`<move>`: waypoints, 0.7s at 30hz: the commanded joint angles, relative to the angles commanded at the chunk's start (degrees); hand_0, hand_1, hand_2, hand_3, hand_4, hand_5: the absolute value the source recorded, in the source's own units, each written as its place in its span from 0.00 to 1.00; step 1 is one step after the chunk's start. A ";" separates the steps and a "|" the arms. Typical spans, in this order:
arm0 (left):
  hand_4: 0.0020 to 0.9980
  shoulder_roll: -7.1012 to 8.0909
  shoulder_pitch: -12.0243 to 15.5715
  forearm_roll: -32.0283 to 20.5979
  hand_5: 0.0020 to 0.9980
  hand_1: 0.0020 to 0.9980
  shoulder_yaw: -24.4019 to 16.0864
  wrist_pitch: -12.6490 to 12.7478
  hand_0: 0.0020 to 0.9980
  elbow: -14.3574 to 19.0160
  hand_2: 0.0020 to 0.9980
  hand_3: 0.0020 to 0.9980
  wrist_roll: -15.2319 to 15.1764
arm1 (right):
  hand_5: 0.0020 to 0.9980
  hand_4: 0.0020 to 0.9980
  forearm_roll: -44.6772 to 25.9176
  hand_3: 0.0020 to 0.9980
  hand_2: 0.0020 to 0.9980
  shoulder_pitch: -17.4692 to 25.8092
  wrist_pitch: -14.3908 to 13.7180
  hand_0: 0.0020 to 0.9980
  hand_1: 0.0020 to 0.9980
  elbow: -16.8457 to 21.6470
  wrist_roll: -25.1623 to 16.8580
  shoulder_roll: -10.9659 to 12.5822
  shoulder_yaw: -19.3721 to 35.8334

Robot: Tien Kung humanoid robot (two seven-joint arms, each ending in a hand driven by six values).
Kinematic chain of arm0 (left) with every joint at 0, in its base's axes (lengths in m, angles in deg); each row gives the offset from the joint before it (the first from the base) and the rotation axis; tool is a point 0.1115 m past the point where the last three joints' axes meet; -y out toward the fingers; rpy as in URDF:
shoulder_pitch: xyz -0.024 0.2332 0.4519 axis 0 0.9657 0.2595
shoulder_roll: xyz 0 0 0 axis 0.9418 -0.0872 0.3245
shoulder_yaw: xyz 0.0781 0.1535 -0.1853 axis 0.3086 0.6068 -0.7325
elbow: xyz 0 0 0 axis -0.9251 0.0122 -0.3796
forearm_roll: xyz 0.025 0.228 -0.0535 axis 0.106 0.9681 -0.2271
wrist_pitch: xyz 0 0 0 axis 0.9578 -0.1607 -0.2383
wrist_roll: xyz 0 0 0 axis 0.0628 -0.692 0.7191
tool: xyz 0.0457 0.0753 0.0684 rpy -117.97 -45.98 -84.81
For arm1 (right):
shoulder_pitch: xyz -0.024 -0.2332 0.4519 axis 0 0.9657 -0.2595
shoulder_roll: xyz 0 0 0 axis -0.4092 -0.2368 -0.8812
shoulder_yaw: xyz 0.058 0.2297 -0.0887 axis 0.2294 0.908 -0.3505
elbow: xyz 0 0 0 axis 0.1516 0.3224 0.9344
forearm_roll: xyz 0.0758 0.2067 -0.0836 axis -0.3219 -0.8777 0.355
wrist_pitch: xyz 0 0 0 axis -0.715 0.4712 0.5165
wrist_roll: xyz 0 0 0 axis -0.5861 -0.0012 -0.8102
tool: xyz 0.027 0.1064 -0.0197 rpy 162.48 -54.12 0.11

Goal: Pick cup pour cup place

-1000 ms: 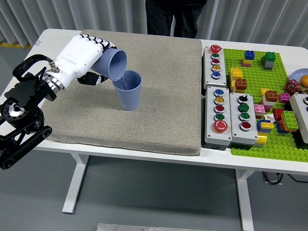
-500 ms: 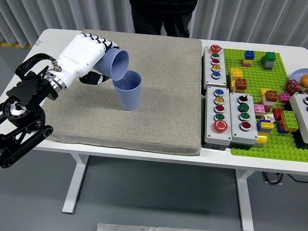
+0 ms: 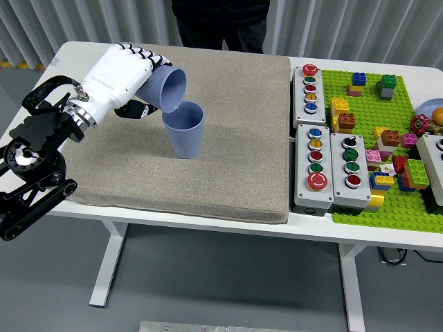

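Left hand (image 3: 121, 76) is gripping a blue cup (image 3: 165, 88), fingers wrapped around its body, tipping it sideways so its mouth is facing down toward a second blue cup (image 3: 183, 129). The second cup is standing upright on the grey mat (image 3: 208, 180), left of the mat's middle. The tilted cup's rim is sitting just above and to the left of the upright cup's rim; touching or a hair apart, hard to tell from this angle. No stream is showing between them, and whatever may be inside the upright cup is too dim to call.

The mat is lying on the white table (image 3: 69, 55), covering most of its left part. Just right of the mat, three button boxes (image 3: 325, 155) with coloured buttons are sitting side by side and behind one another. Further right of the mat, a green baseplate (image 3: 360, 207) is carrying scattered building bricks (image 3: 387, 86).

Behind the mat, at the table's far edge, a person (image 3: 220, 24) in dark clothes is standing, hands out of frame.
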 joint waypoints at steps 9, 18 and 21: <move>0.66 -0.30 0.47 -0.87 0.02 0.55 -0.11 0.29 0.58 -0.33 0.56 0.54 -0.01 | 0.34 0.13 0.15 0.63 0.67 0.07 0.00 0.72 0.68 0.00 0.03 -0.02 0.07; 0.66 -0.25 0.46 -0.87 0.02 0.55 0.12 0.53 0.58 -0.41 0.56 0.54 0.08 | 0.34 0.13 0.16 0.63 0.67 0.20 0.00 0.72 0.68 0.00 0.03 -0.03 0.02; 0.66 -0.33 0.56 -2.21 0.02 0.55 -0.04 0.86 0.58 -0.68 0.56 0.54 -0.07 | 0.34 0.13 0.33 0.63 0.67 0.30 0.06 0.72 0.68 0.00 0.08 -0.04 0.03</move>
